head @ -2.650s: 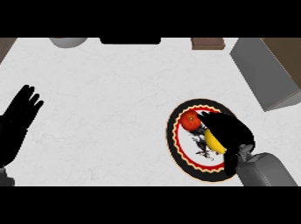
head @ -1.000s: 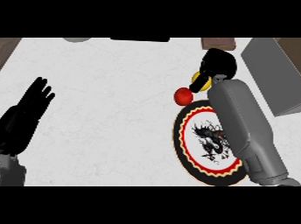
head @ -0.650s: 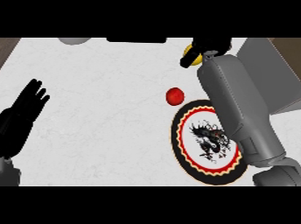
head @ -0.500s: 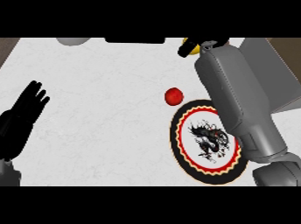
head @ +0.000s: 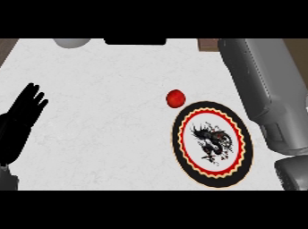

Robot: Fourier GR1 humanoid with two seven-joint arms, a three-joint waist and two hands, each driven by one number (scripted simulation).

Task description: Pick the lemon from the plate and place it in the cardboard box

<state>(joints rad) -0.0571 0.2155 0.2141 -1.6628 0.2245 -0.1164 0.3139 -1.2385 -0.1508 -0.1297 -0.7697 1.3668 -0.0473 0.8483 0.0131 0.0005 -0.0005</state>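
- The left robot hand [head: 16,123] is at the left side of the view. Its fingers are straight and point up. It holds nothing. It touches nothing that shows.
- Its grey arm shows just a little in the bottom left corner.
- The right forearm [head: 266,85] is big and grey. It comes in from the bottom right corner and goes up to the top edge of the view.
- The right robot hand is past that top edge. It does not show, so I cannot tell if it is wide, narrow or holding something.
- The lemon does not show in this view, so I cannot tell where it is.
- The plate [head: 183,154] lies flat on the white bench [head: 97,112], just left of the right forearm. It has a black rim, a red and yellow ring, and a black dragon drawn in the middle.
- A small red ball [head: 175,98] sits on the bench just beside the plate's top left rim.
- At the top edge there is a grey round thing [head: 70,42], a black thing [head: 134,41] and a brown thing [head: 208,44]. They are cut off, so I cannot tell what they are.
- A brownish shape [head: 307,58] shows to the right of the forearm. The arm hides a lot of it.
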